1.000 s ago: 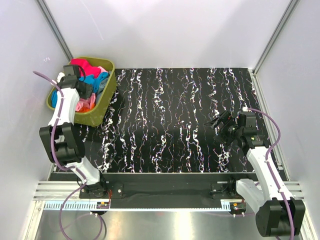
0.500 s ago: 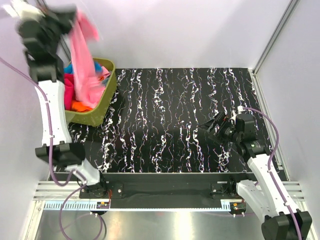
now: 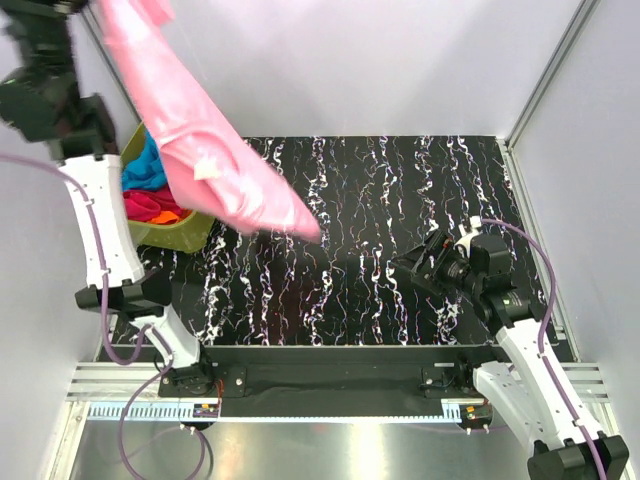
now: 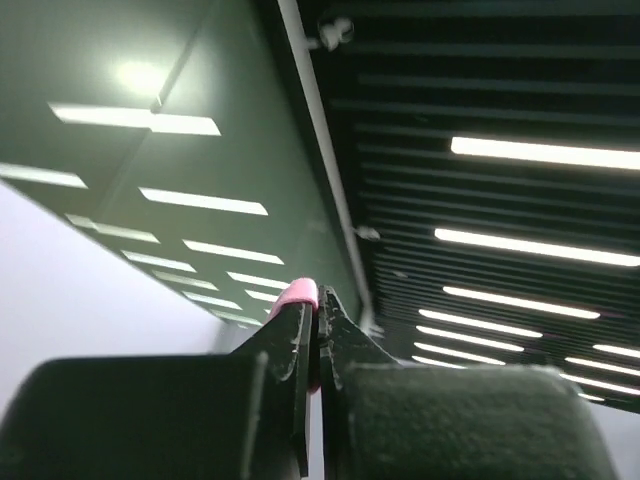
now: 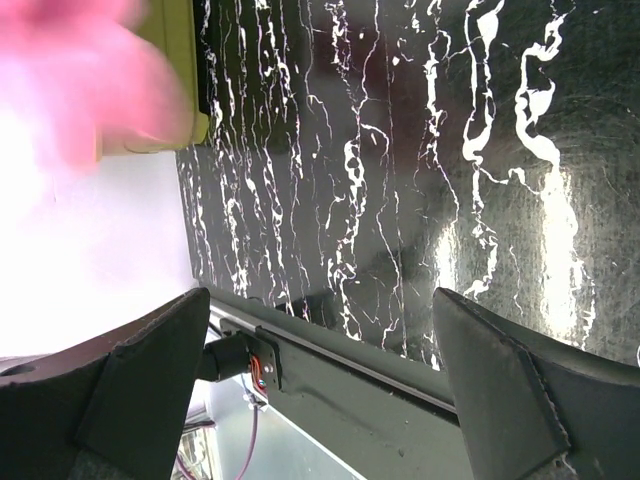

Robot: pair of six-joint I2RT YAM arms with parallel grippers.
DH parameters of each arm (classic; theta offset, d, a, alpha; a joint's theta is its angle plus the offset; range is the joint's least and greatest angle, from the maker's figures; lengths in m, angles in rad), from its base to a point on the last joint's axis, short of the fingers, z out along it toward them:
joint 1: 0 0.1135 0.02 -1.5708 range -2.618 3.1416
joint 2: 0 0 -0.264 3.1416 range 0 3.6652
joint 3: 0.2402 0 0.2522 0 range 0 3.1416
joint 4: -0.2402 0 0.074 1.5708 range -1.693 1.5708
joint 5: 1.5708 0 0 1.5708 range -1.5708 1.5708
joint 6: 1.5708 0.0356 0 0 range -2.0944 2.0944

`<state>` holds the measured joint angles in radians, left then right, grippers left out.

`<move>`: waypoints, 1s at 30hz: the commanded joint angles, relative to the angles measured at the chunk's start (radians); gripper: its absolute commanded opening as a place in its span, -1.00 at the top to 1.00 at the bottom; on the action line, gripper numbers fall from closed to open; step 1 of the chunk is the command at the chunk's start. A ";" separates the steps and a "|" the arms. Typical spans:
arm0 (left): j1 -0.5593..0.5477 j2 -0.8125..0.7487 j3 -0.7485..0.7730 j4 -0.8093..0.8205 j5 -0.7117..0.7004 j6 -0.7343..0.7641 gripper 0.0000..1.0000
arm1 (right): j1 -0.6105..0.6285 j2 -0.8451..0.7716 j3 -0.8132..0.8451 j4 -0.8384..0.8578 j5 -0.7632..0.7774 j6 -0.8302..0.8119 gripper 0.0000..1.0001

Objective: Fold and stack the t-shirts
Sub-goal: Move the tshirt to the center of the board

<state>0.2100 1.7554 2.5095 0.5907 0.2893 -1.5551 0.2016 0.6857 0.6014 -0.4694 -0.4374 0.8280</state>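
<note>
Finding: the left gripper point(image 4: 315, 300) is raised high at the 10 o'clock corner of the overhead view. Its jaws are pinched together on a small fold of the pink shirt point(image 3: 215, 165), and only a sliver of cloth shows between them in the wrist view.

The shirt hangs clear of the bin point(image 3: 190, 232). Its long axis runs from 11 o'clock down toward 4 o'clock, and its free end is above the table point(image 3: 400, 180), left of centre. It appears blurred.

The right gripper point(image 3: 428, 262) sits low at the 3 o'clock side of the table with its jaws spread wide and nothing between them. The shirt's free end lies toward 9 o'clock from it, apart. In my judgement the right arm is the nearer one to take that end.

The other shirts point(image 3: 145, 170), blue, magenta and orange, are in the bin. No obstruction is seen on the table between the right gripper and the hanging cloth.
</note>
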 commanded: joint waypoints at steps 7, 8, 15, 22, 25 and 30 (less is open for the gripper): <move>-0.504 -0.324 -0.574 -0.246 0.346 0.205 1.00 | 0.013 -0.026 0.028 0.006 0.005 0.042 -1.00; -0.530 -0.412 -0.742 -0.299 0.324 0.248 1.00 | 0.013 -0.011 0.028 0.005 -0.015 0.042 -0.99; -0.606 -0.675 -1.222 -0.587 0.243 0.439 1.00 | 0.019 0.104 0.126 -0.129 -0.038 -0.098 -0.97; -0.558 -0.783 -1.494 -0.911 0.123 0.557 1.00 | 0.256 0.264 0.179 -0.118 -0.035 -0.188 -0.75; -0.552 -0.832 -1.566 -0.907 0.071 0.556 1.00 | 0.472 0.372 0.193 -0.017 0.037 -0.188 -0.78; -0.543 -0.841 -1.545 -0.908 0.103 0.553 1.00 | 0.696 0.615 0.173 0.213 0.167 -0.109 -0.88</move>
<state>-0.3386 0.9623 0.9230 -0.3710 0.3904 -1.0241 0.8124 1.2221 0.7631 -0.4366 -0.3805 0.6868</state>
